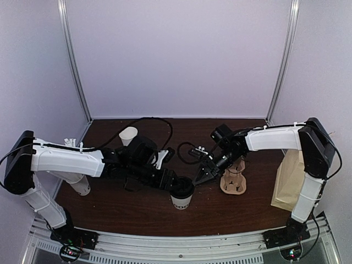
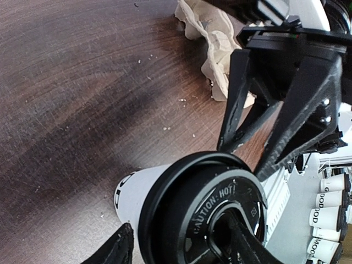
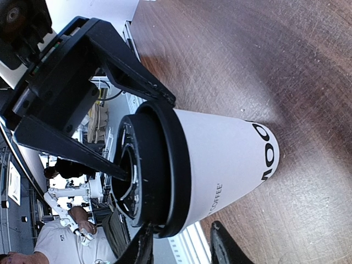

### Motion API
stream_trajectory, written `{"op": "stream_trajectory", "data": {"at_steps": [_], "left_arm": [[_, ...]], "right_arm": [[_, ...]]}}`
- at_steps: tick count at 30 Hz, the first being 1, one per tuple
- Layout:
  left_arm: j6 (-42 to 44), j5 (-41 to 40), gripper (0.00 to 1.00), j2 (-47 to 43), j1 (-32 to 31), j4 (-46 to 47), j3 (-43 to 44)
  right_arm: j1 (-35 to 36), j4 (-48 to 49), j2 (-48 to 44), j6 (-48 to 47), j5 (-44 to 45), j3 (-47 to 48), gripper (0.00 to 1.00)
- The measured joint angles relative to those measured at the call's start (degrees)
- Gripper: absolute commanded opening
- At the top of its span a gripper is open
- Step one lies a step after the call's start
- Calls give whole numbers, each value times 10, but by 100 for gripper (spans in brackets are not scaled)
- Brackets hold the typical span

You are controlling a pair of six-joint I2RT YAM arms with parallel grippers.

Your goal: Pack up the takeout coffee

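The takeout coffee (image 1: 181, 201), a white paper cup with dark print and a black lid, stands upright near the table's front middle. My left gripper (image 1: 175, 184) reaches it from the left. In the left wrist view one finger lies in the lid's recess and the other presses the cup wall (image 2: 135, 190) just under the rim, so this gripper (image 2: 177, 221) is shut on the cup's lidded edge. My right gripper (image 1: 197, 179) comes in from the right with its jaws apart. In the right wrist view its tips (image 3: 182, 226) sit beside the lid rim and the wall of the cup (image 3: 220, 159).
A brown pulp cup carrier (image 1: 234, 181) lies right of the cup, behind the right gripper. A brown paper bag (image 1: 289, 179) stands at the right edge. An empty white cup (image 1: 128, 135) sits at the back left, and wrapped straws (image 1: 70, 143) poke up behind the left arm.
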Motion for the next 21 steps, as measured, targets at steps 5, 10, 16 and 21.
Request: {"op": "stream_trajectory", "data": {"at_steps": [5,10,16,21], "left_arm": [[-6,9,61,3,6,9,0],[-13,17,61,7,13,24,-6],[-24,31,61,8,19,61,-24],[-45,52,60,8,30,117,-55]], "right_arm": [[0,0,4,3,2,-4,32],[0,0,5,8,0,-4,26],[-5,-10,9,5,-5,1,18],[-7,-14,15,5,-14,4,17]]}}
